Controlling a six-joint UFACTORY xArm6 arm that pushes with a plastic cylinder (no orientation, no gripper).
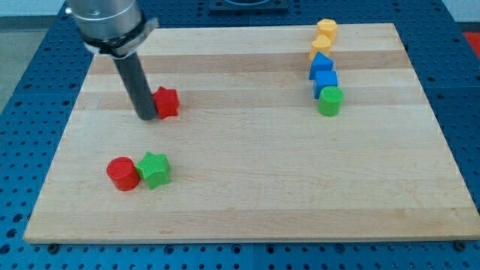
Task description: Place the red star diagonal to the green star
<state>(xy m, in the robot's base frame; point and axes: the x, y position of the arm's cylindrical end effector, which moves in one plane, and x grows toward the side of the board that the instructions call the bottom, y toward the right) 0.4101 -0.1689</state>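
The red star point(167, 102) lies in the upper left part of the wooden board point(247, 195). My tip point(146, 117) touches its left side. The green star point(154, 169) lies lower down, near the view's bottom left, well below the red star and slightly to its left. A red cylinder point(122, 173) stands right against the green star's left side.
At the upper right stands a column of blocks: two yellow blocks point(326, 31) point(320, 47), a blue block point(321, 66), a blue cube point(325, 82) and a green cylinder point(329, 100) at its lower end. The arm's grey body point(109, 22) hangs over the board's top left corner.
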